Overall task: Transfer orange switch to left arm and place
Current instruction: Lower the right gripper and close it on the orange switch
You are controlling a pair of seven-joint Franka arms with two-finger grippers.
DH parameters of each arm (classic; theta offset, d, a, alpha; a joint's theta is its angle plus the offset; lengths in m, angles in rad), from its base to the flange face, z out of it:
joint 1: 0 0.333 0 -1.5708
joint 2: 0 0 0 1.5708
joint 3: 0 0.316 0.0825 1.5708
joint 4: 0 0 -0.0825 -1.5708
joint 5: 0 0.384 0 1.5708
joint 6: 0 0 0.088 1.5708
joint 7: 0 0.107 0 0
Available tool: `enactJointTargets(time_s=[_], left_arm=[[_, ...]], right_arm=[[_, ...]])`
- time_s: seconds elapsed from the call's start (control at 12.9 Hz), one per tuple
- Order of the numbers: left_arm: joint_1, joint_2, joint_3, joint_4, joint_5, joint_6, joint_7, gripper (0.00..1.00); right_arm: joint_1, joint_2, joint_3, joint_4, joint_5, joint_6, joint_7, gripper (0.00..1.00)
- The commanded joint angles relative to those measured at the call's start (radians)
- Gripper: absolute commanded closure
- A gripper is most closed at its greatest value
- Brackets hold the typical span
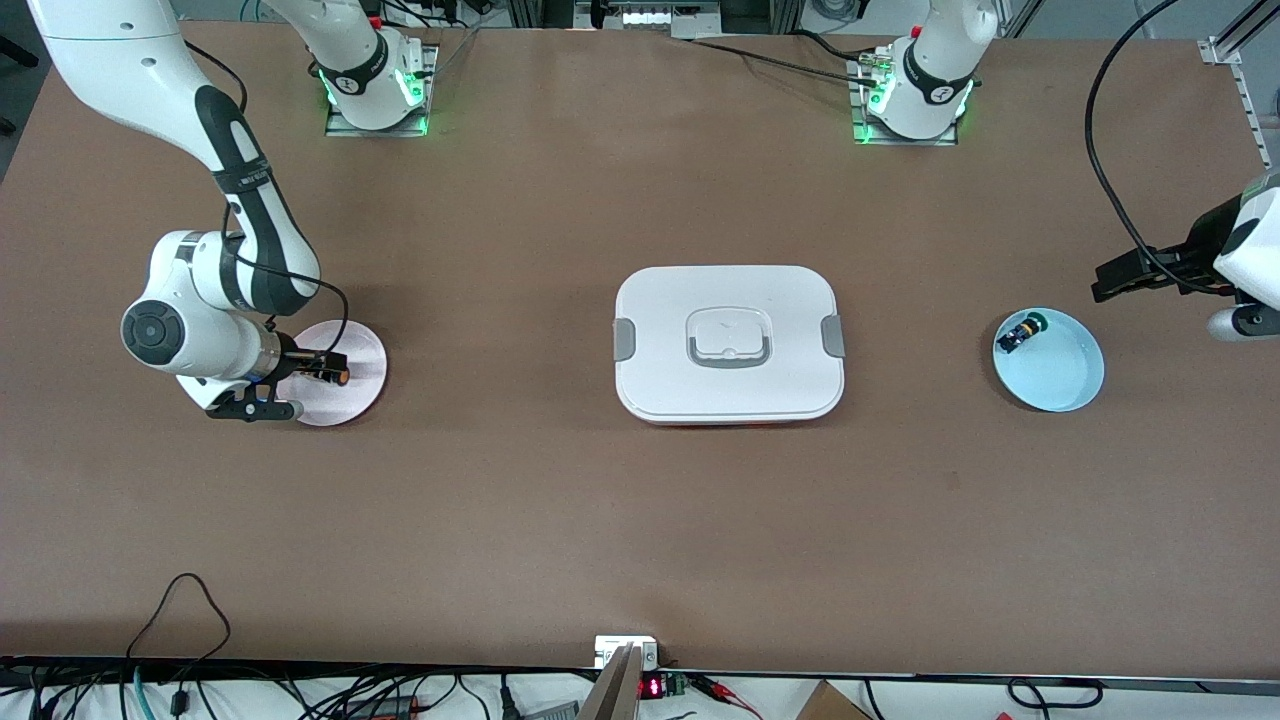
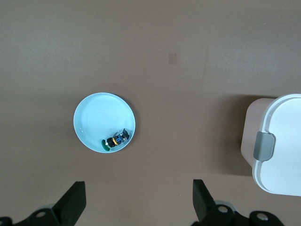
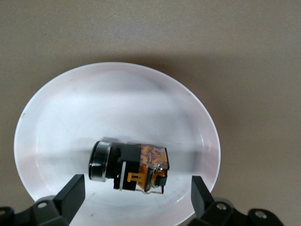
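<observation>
I am seeing the right gripper [image 1: 318,368] hanging low over the pale pink plate [image 1: 362,398] at the right arm's end of the table, with its jaws standing wide apart and nothing between them. The orange switch [image 3: 129,168] is lying on its side in that plate, just under the open fingers [image 3: 70,194], not touching either one as far as I can tell. In the right wrist view its cap end is looking dark and the body is showing orange parts.

The box [image 1: 729,342] is sitting closed in the middle of the table, well apart from both plates, its grey latches [image 1: 624,339] showing at each end.

Toward the left arm's end, I am looking at a light blue plate [image 1: 1060,375] with a black-and-blue switch with a green cap [image 2: 115,140] lying near its rim. The left gripper [image 2: 138,200] is hovering high above the table beside that plate, jaws spread wide and empty; this arm is waiting.
</observation>
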Motion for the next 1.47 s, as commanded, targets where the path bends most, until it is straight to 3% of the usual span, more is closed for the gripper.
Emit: enactJointTargets(time_s=[0.0, 0.62, 1.16, 1.39], left_arm=[[0.01, 0.0, -0.004, 0.012, -0.021, -0.016, 0.004, 0.0], [0.01, 0.002, -0.004, 0.012, -0.021, -0.016, 0.002, 0.0], [0.01, 0.002, -0.001, 0.012, -0.021, -0.016, 0.004, 0.0], [0.01, 0.005, -0.001, 0.012, -0.021, -0.016, 0.004, 0.0]], right_arm=[[0.009, -0.011, 0.002, -0.015, 0.012, 0.011, 0.072, 0.0], [0.014, 0.04, 0.003, -0.011, 0.014, 0.102, 0.075, 0.0], [0.045, 0.049, 0.003, -0.012, 0.006, 0.097, 0.076, 0.01], [0.042, 0.051, 0.003, -0.012, 0.005, 0.099, 0.064, 0.11]])
